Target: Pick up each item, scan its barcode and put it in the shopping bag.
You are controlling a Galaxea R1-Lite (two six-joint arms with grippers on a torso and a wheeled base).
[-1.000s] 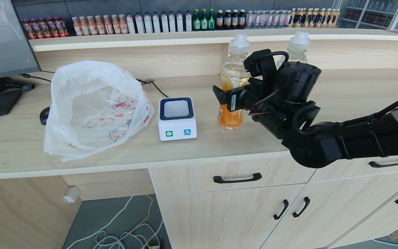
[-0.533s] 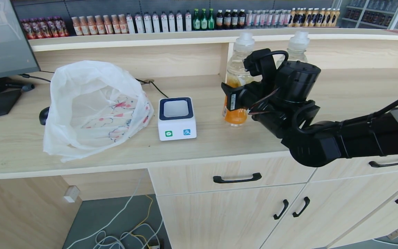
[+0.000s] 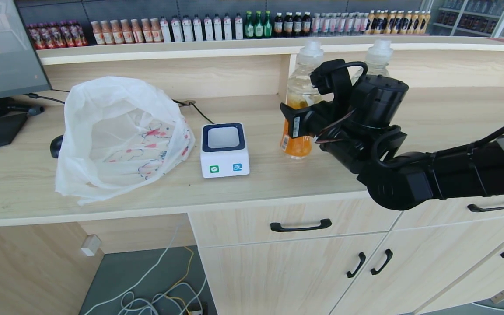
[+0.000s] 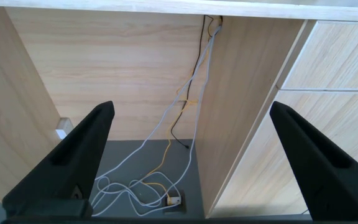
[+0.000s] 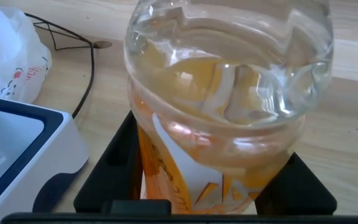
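Note:
My right gripper (image 3: 301, 119) is shut on an orange-juice bottle (image 3: 296, 146) with a white cap, gripping its middle from the sides. The bottle leans slightly, with its base at or just above the counter (image 3: 256, 183), to the right of the white barcode scanner (image 3: 224, 148). In the right wrist view the bottle (image 5: 229, 124) sits between the black fingers (image 5: 114, 162), with the scanner (image 5: 17, 155) beside it. The white plastic shopping bag (image 3: 120, 131) stands open left of the scanner. My left gripper (image 4: 191, 162) hangs open below the counter with nothing in it.
A second clear bottle (image 3: 378, 57) stands behind my right arm near the back ledge. A monitor (image 3: 2, 48) and a mouse (image 3: 56, 146) sit at the counter's left end. Drink bottles line the far shelf (image 3: 234, 26). Cables (image 4: 148, 186) lie on the floor under the counter.
My right gripper has shifted the juice bottle a little to the right and slightly upward, and the bottle now leans a bit. Bag and scanner have not moved.

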